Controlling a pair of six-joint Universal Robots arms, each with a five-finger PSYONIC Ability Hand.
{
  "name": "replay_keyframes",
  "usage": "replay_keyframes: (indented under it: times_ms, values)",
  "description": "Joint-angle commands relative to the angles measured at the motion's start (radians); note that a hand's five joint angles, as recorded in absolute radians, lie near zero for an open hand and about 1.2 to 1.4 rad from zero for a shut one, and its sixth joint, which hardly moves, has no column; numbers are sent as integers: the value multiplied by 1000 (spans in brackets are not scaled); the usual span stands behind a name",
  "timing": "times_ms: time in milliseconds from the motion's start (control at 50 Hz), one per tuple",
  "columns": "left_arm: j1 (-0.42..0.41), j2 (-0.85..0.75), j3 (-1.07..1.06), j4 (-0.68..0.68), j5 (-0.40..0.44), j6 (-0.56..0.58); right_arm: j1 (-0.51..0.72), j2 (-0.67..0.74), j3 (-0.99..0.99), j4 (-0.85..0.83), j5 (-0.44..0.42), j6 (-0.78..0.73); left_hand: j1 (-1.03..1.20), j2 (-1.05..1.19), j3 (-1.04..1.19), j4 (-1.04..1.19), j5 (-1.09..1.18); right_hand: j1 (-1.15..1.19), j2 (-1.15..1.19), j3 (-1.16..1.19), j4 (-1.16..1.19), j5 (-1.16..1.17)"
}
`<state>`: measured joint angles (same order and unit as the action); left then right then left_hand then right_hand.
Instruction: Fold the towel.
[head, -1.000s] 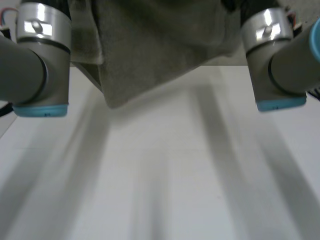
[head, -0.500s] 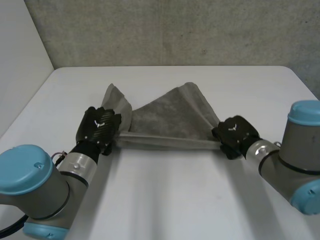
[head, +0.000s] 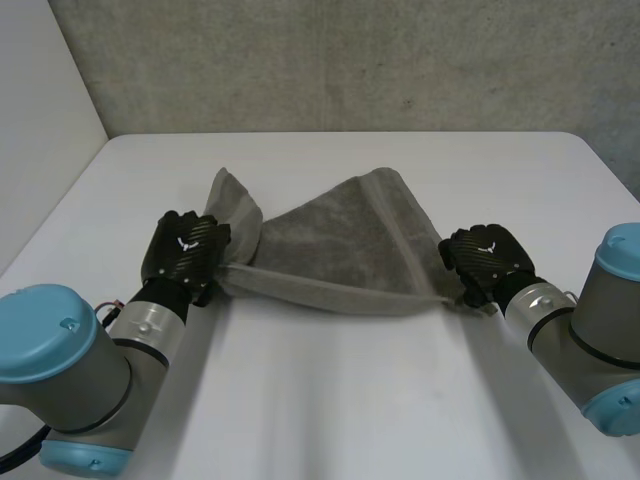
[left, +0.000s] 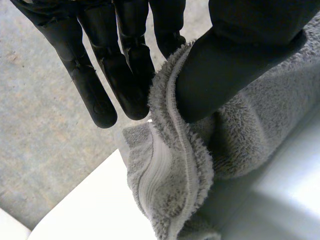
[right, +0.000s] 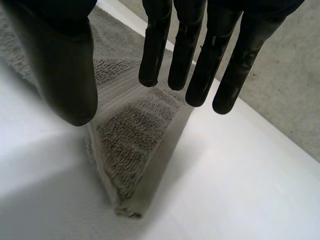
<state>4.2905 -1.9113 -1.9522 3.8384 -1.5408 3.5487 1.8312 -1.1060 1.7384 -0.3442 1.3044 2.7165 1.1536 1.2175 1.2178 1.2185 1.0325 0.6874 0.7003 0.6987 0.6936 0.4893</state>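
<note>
A grey towel (head: 340, 245) lies in the middle of a white desk (head: 330, 400). It is loosely spread and rumpled, with two peaks at the far side and the long edge near, running between the two hands. The left hand (head: 187, 252) is at the towel's left corner, pinching the bunched edge between thumb and fingers (left: 125, 75). The right hand (head: 487, 260) is at the right corner. Its fingers (right: 200, 65) are straight and held well apart from the thumb, and the corner lies flat on the desk beneath them. A grey concrete wall (head: 350, 60) stands behind the desk.

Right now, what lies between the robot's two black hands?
The grey towel stretches from left hand to right hand over the white table, in the head view.
</note>
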Motion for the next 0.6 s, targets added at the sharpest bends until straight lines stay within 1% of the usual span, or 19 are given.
replay_keyframes:
  times_ms: [20, 100, 260, 500, 600]
  values:
    - [17, -2, -5, 0, 1, -1, 0, 9, -14, 28, -1, 49, 243, 179, 178, 178, 189, -115, -128, -126, -121, -91]
    - [17, -2, -8, 0, 1, -1, -1, 14, -25, 45, -2, 74, 243, 179, 178, 178, 189, -130, -143, -141, -136, -106]
    - [15, -2, -10, 0, 2, -1, 0, 81, -72, 116, -5, 114, 243, 179, 178, 178, 189, -109, -122, -121, -115, -86]
    - [17, -5, -10, 0, 4, -1, 5, 75, -65, 126, -2, 132, 243, 179, 178, 178, 189, -118, -131, -129, -124, -94]
    - [18, -6, -8, 0, 4, -1, 10, 74, -65, 162, -13, 180, 243, 179, 178, 178, 189, -144, -157, -156, -151, -121]
